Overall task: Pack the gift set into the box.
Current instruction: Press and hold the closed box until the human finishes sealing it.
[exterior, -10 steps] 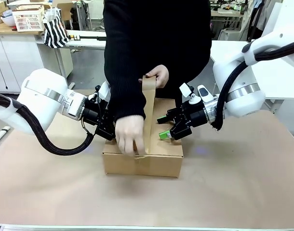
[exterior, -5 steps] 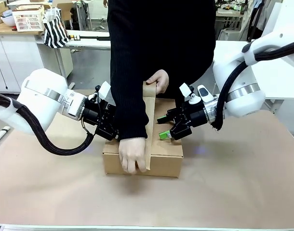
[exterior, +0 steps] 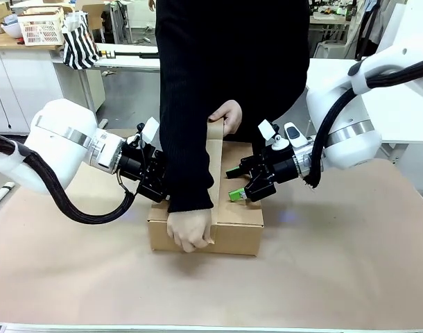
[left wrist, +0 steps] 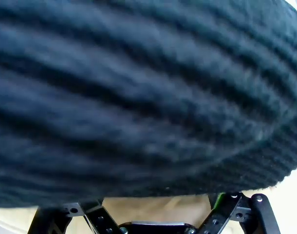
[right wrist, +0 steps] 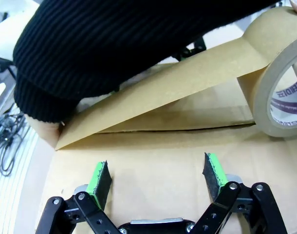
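Note:
The brown cardboard box (exterior: 236, 232) lies closed in the middle of the table. The gift set is out of view. A person's hand (exterior: 189, 232) presses a brown tape strip (exterior: 215, 166) onto the box's front face. The other hand (exterior: 227, 116) holds the tape roll (right wrist: 280, 87) above the far edge. My left gripper (exterior: 154, 186) rests at the box's left top edge, mostly behind the black sleeve (left wrist: 139, 97), its finger links spread open. My right gripper (right wrist: 157, 178) stands open on the right top flap (right wrist: 153, 165), green pads (right wrist: 214, 173) apart, nothing between them.
The person stands right behind the box, the arm reaching over it between my two arms. Brown paper covers the table (exterior: 336, 277), with free room in front and on both sides. Counters and a white basket (exterior: 41, 28) stand far behind.
The person's lower hand has slid from the box's top front edge down onto its front face, pulling the tape down. The roll has dropped slightly. Both arms stayed put.

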